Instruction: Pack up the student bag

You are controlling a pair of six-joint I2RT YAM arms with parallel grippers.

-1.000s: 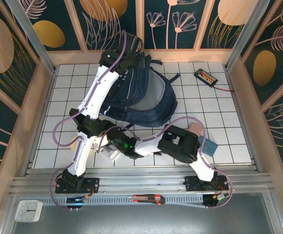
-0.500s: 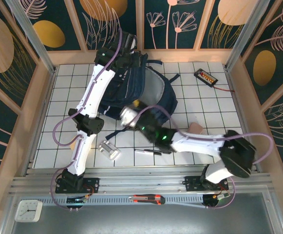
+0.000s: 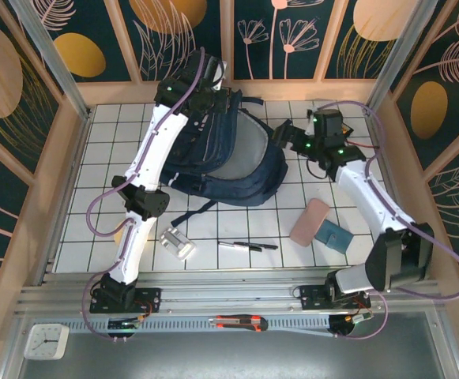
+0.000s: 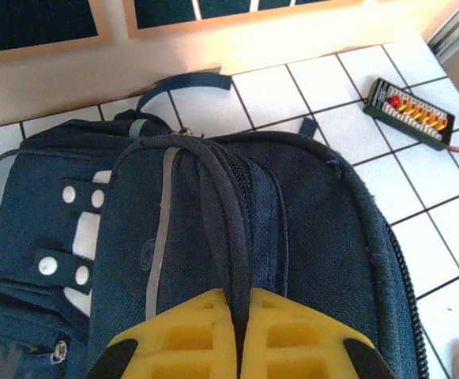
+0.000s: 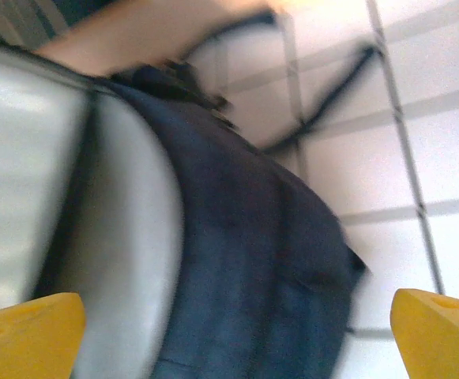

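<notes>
Seen from the left wrist, the left gripper (image 4: pixel 239 341) is clamped on the navy student bag's (image 4: pixel 316 229) strap (image 4: pixel 223 197). The right gripper (image 5: pixel 229 332) is spread wide.

1 student bag (image 3: pixel 249 185) lies on the 1 bench (image 3: pixel 103 158), its top strap pinched between the 2 left fingers (image 4: pixel 182 339). 1 black charger board (image 4: pixel 409 113) sits beyond those fingers, to their right. The 2 right fingers (image 5: pixel 24 332) stand wide apart over the bag. Well away from both pairs of fingers lie 2 pens (image 3: pixel 247 246), 1 pink case (image 3: pixel 310 222), 1 teal box (image 3: pixel 334 237) and 1 silver block (image 3: pixel 178 243). Farther still from the fingers, off the bench, rest 1 utility knife (image 3: pixel 241 322) and 1 clock (image 3: pixel 46 341).
</notes>
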